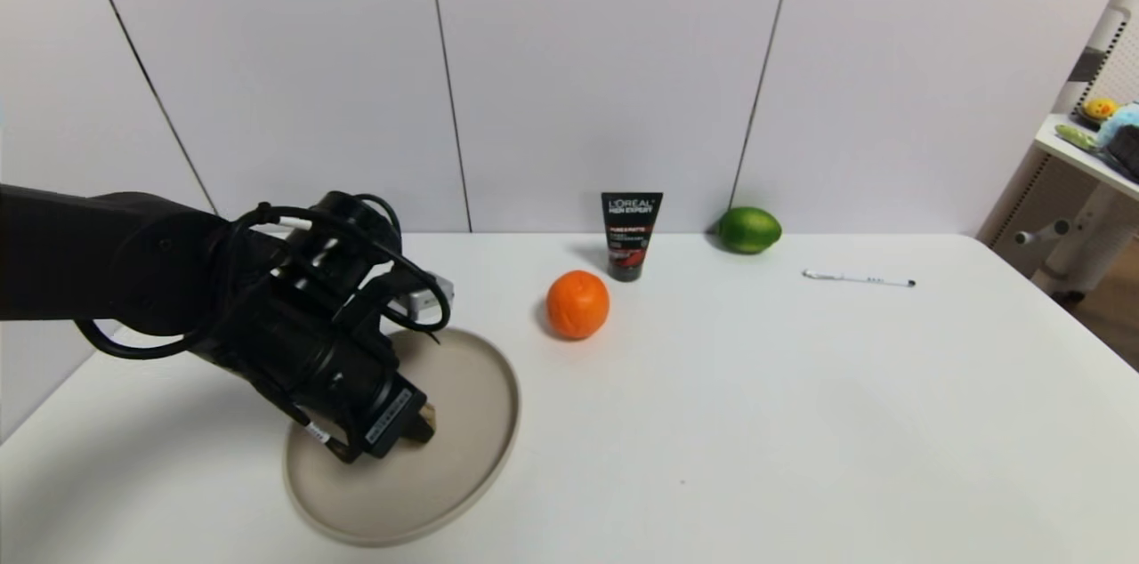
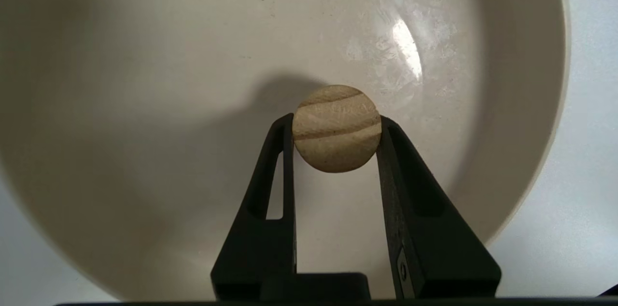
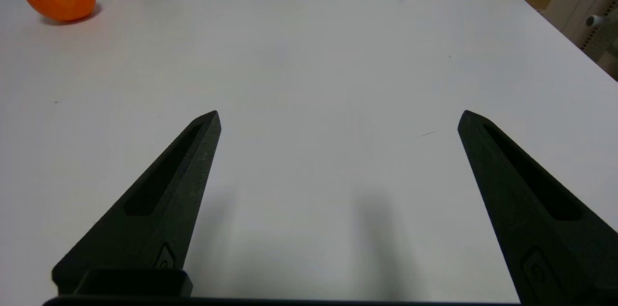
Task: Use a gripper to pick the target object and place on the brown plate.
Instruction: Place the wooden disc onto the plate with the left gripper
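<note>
At the far left, the left gripper reaches down over the brown plate, which lies on the white tabletop near its left front. Its fingers are clamped on the target object, a small tan round knob with darker grooves across its face, pinched at the very tips. The knob is over the plate's inner surface, casting a shadow there; whether it touches the plate cannot be told. To the right of the plate sits an orange, then just behind it a black tube standing upright near the wall, a green lime farther right, and a white pen lying flat. The right gripper hangs over bare tabletop, its fingers wide apart and holding nothing.
</note>
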Available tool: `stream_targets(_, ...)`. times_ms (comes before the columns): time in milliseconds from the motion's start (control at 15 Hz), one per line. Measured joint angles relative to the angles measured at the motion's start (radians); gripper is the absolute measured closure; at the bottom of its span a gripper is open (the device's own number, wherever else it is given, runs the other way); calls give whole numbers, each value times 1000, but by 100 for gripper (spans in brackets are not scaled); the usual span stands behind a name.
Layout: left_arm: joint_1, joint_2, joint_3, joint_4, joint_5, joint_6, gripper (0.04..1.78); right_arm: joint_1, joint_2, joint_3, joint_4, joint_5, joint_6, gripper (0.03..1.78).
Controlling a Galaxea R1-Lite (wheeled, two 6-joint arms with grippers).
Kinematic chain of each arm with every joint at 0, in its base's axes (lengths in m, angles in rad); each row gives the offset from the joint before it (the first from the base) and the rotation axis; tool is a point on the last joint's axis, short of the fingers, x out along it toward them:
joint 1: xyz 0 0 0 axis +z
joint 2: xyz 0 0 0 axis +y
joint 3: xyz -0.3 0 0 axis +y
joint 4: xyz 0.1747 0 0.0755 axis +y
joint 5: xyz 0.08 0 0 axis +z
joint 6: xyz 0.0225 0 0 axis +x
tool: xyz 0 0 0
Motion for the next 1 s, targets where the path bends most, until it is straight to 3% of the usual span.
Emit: stream_targets(1000, -4, -4, 18, -28, 3, -1, 131, 0, 0, 0, 0, 0, 0, 11)
